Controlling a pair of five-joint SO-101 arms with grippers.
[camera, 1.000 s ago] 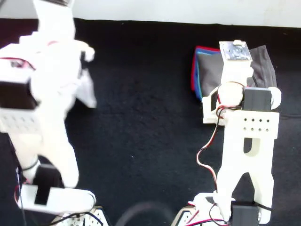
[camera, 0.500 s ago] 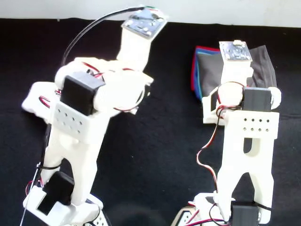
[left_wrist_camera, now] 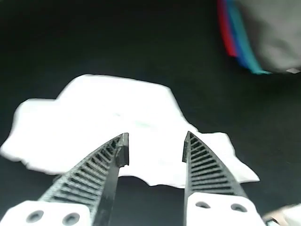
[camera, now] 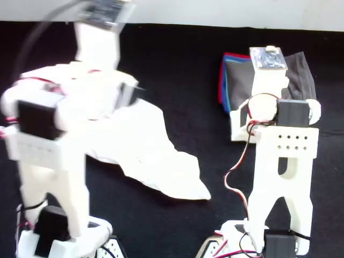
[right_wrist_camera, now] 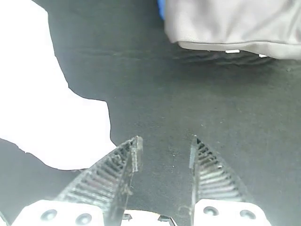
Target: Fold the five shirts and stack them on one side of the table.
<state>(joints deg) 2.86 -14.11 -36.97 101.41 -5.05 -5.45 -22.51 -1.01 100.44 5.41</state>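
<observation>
White shirt [camera: 158, 158] just landed on surface [camera: 177, 64] — my left claw [left_wrist_camera: 155, 141] wide above, right claw [right_wrist_camera: 165, 141] wide — folding next.

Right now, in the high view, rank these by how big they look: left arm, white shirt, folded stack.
1. left arm, though nearness to the camera inflates it.
2. white shirt, partly under that arm.
3. folded stack, partly behind the right arm.
</observation>
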